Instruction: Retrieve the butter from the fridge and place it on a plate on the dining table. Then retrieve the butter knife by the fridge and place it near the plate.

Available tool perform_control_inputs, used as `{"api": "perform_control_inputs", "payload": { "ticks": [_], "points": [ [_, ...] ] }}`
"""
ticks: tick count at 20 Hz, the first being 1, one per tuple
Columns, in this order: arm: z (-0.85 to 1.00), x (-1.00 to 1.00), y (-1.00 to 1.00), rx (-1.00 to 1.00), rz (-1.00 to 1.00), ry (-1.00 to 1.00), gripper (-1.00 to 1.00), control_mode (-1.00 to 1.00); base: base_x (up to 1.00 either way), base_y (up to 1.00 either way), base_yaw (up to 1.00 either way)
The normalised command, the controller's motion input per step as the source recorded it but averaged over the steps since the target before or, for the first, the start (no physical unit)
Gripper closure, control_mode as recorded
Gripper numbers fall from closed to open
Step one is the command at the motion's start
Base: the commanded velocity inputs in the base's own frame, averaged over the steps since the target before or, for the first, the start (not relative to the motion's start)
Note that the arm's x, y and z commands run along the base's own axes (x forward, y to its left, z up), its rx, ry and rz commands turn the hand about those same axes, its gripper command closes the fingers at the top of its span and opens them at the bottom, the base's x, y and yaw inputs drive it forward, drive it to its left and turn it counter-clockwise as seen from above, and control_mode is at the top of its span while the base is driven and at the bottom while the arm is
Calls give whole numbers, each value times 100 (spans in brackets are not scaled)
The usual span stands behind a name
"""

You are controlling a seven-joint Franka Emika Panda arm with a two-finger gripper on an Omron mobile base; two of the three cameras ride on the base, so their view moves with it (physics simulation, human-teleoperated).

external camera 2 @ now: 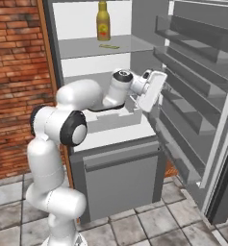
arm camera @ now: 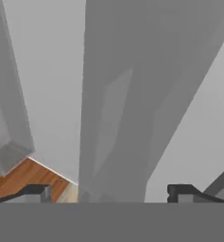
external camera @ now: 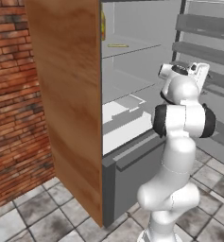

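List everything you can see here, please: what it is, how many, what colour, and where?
fridge: one, grey, door swung open to the right, white shelves inside
door racks: several, grey, on the inside of the open door
bottle: one, amber-yellow with a red label, upright on an upper shelf
small flat item: one, yellowish, on the shelf in front of the bottle; too small to identify
wooden panel: one, brown, left of the fridge
brick wall: red-brown, far left
floor tiles: grey
arm: one, white with dark joints, before the fridge
gripper: one, dark fingertips, open, empty, near the fridge opening
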Motion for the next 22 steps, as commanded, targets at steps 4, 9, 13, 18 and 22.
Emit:
{"api": "perform_control_inputs", "payload": {
  "ticks": [4,9,13,18,22],
  "points": [
    [8,-61,75,7,0,-7,-100,-100,0,0,0],
    [0,-14,74,40,0,-3,-100,-100,0,0,0],
    [1,0,59,83,-3,1,-100,-100,0,0,0],
    [0,-20,98,89,-5,0,-100,-100,0,0,0],
    [-21,-71,91,80,-17,-13,-100,-100,0,0,0]
  ]
}}
